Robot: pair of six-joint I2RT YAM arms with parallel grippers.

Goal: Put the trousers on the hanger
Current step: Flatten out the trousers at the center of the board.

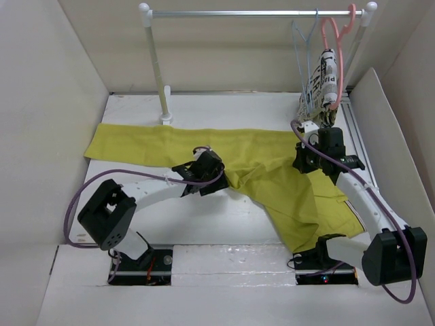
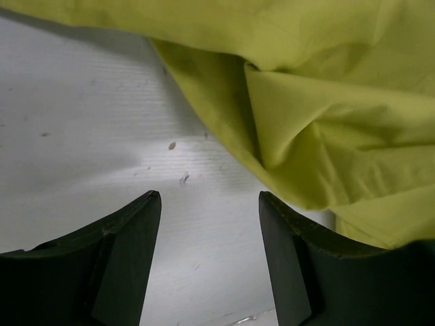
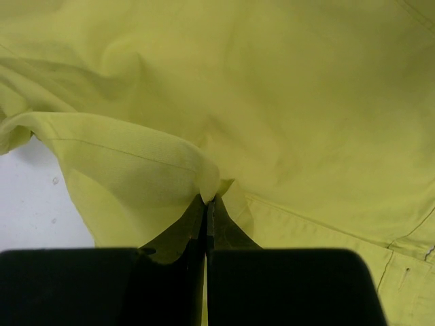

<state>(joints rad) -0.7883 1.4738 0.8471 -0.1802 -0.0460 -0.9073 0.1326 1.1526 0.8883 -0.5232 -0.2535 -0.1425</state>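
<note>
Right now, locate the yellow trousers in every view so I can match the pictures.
Top external: trousers spread across the middle, far left to near right.
Left wrist: trousers along top and right.
Right wrist: trousers fill nearly everything.
Shared landmark: white table, bare beside the cloth.

White arm links (image 1: 153,193), black joint housings (image 1: 109,216), purple cables (image 1: 67,217), black wedge-shaped pincer fingers (image 2: 129,261)
</note>
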